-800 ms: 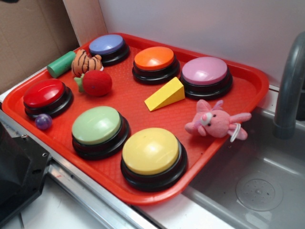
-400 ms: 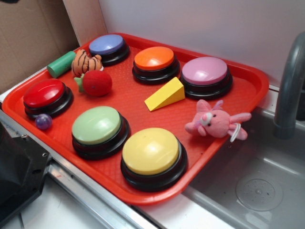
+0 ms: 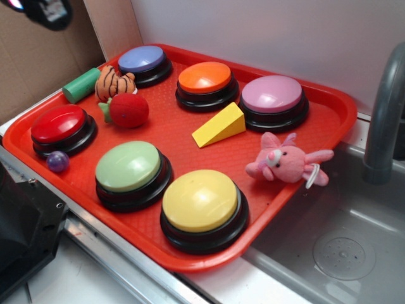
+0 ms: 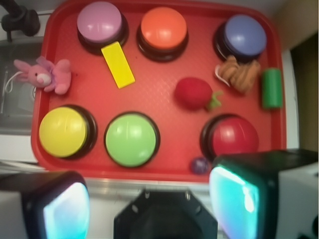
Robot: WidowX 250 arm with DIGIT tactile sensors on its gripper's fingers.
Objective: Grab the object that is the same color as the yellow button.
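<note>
The yellow wedge point(image 3: 219, 125) lies on the red tray point(image 3: 329, 107) between the orange and pink buttons; in the wrist view it point(image 4: 117, 64) sits below the pink button. The yellow button point(image 3: 200, 201) stands at the tray's near edge, and it also shows at the left of the wrist view point(image 4: 63, 131). My gripper point(image 4: 149, 204) is open and empty, with its fingers point(image 4: 239, 199) wide apart. It hangs high, off the tray's near-left side, far from the wedge. In the exterior view only a dark blurred part of the gripper point(image 3: 47, 9) shows at the top left corner.
On the tray are green point(image 3: 128, 166), orange point(image 3: 204, 77), pink point(image 3: 272, 94), blue point(image 3: 141, 59) and red point(image 3: 58, 123) buttons, a pink bunny point(image 3: 285, 161), a red plush point(image 3: 128, 109), a tiger plush point(image 3: 114, 82), a green cylinder point(image 3: 81, 85) and a purple ball point(image 3: 57, 161). A faucet point(image 3: 383, 120) and sink point(image 3: 342, 240) are at the right.
A dark part of the gripper has come into the exterior view at the top left corner. Nothing on the tray has moved.
</note>
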